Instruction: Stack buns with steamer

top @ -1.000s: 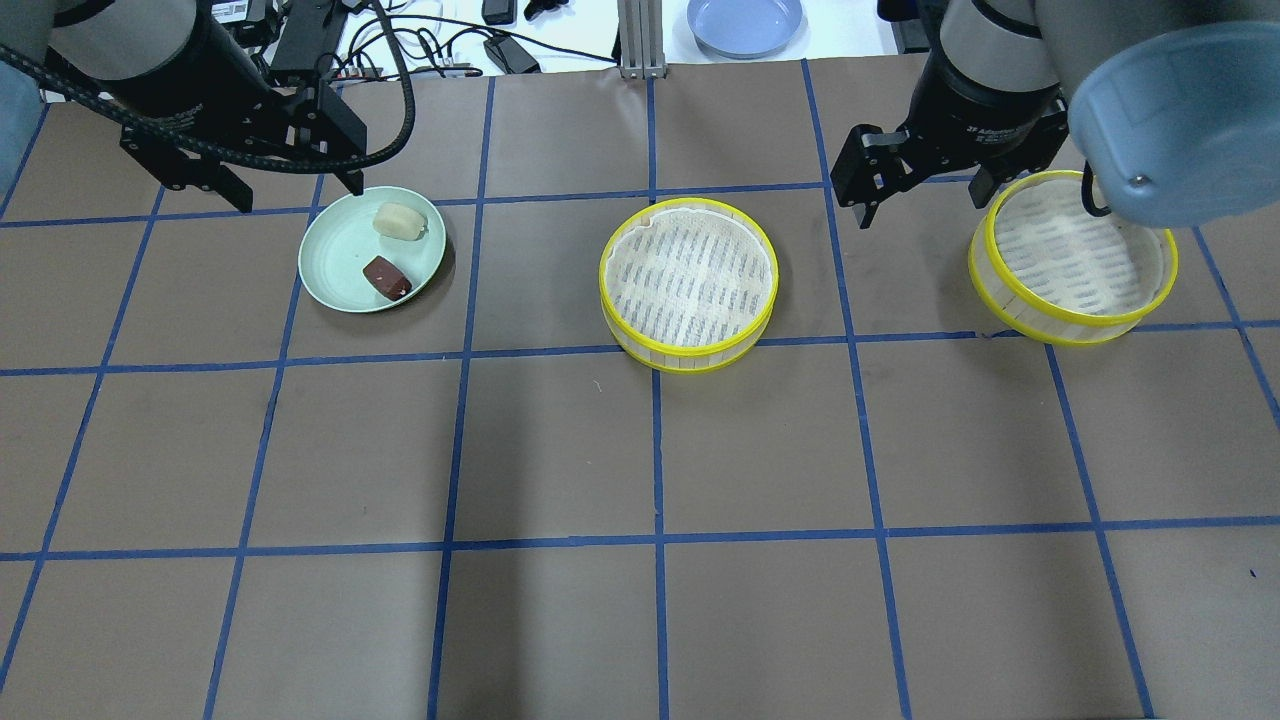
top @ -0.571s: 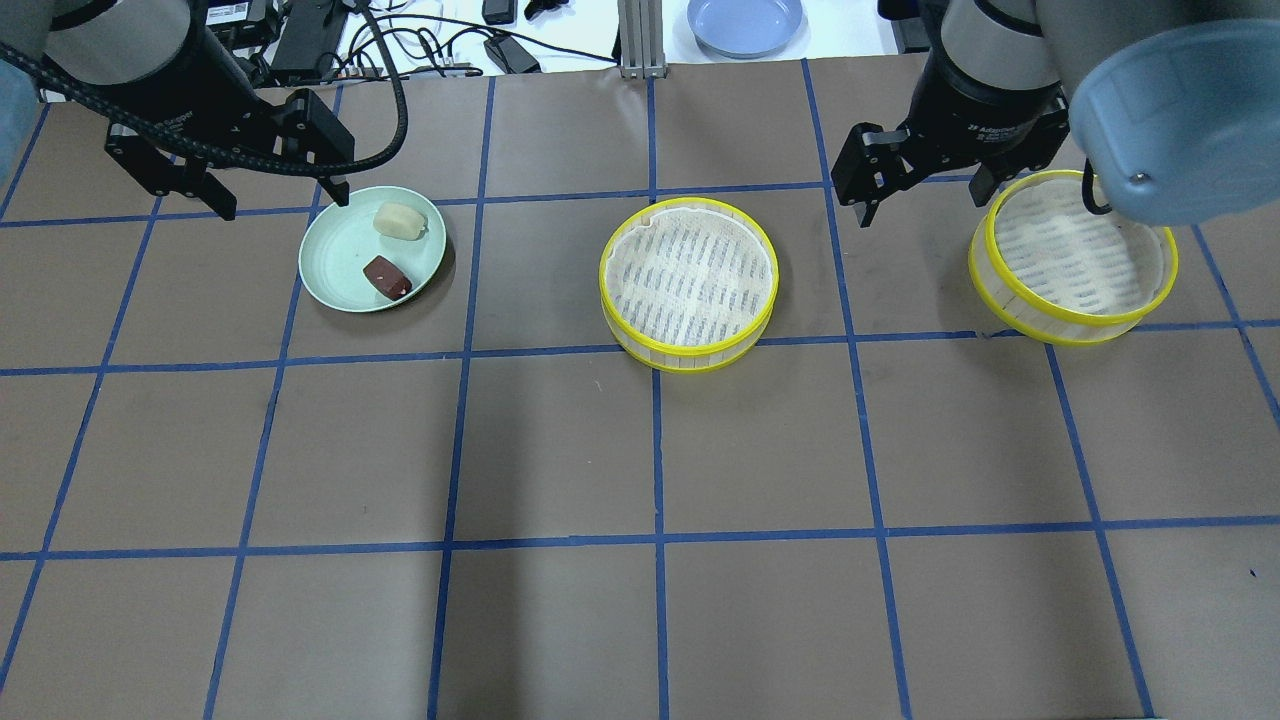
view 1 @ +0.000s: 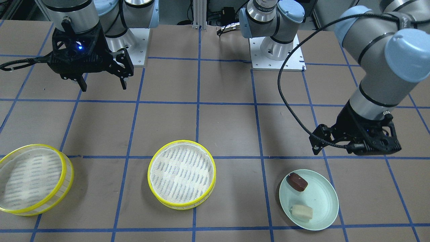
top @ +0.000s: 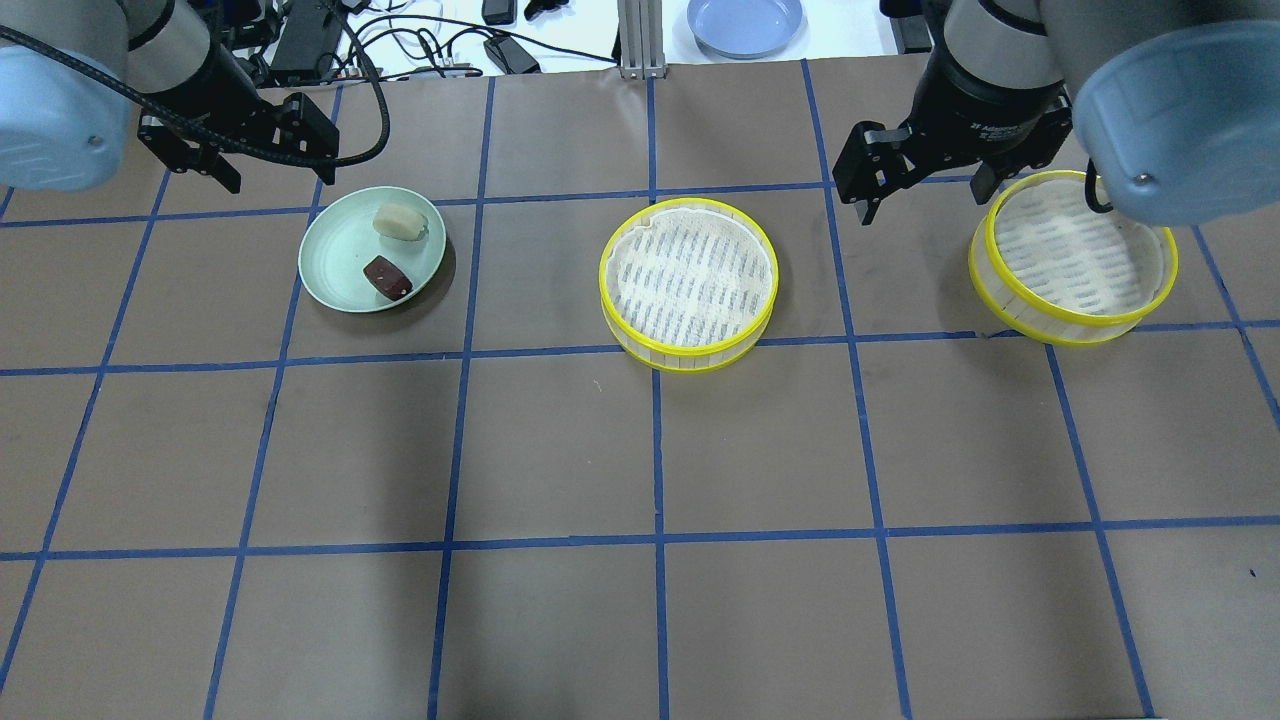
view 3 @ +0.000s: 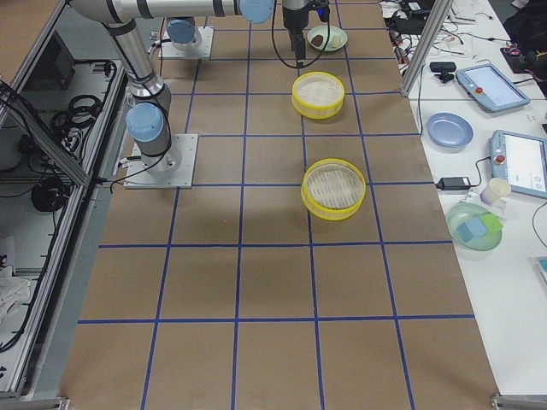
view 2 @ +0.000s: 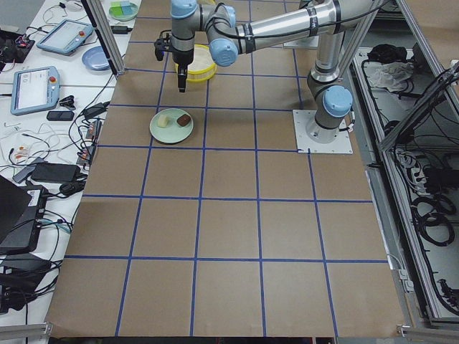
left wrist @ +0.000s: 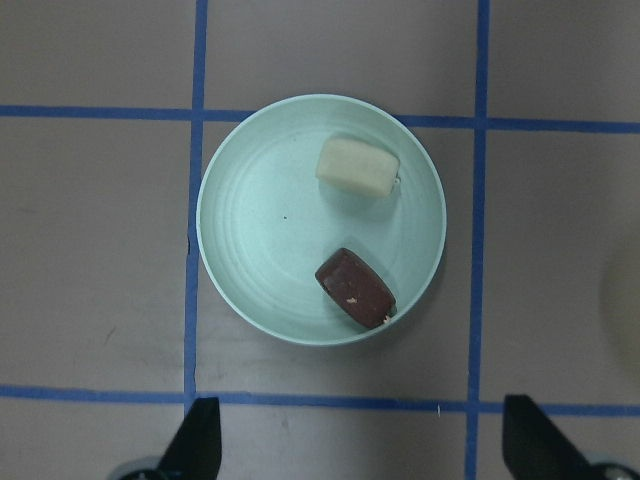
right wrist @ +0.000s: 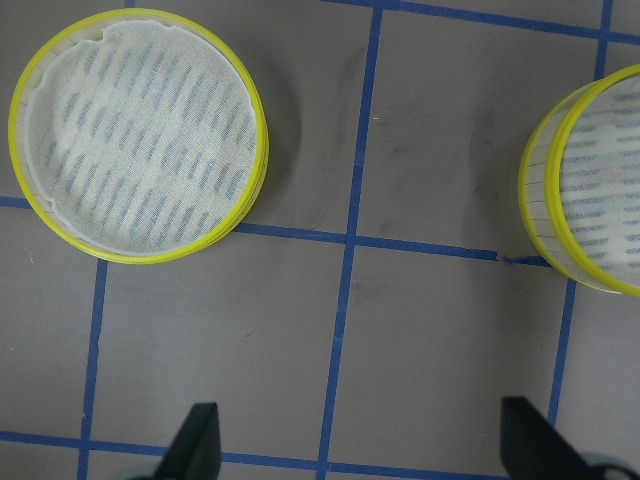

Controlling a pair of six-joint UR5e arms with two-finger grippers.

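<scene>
Left gripper (top: 278, 172), spread and empty, is lowering toward plate (top: 325, 262). Cream bun (top: 400, 221) and brown bun (top: 387, 277) lie on plate, untouched. Middle steamer tray (top: 688, 285) empty. Right gripper (top: 925, 190) spread, idle. First pick judged pending.

The plate (top: 335, 265), leftmost, holds the far bun (top: 400, 221) and the near bun (top: 387, 277) (apart); the middle steamer tray (top: 689, 283), then the right steamer tray (top: 1075, 257), follow rightward.
</scene>
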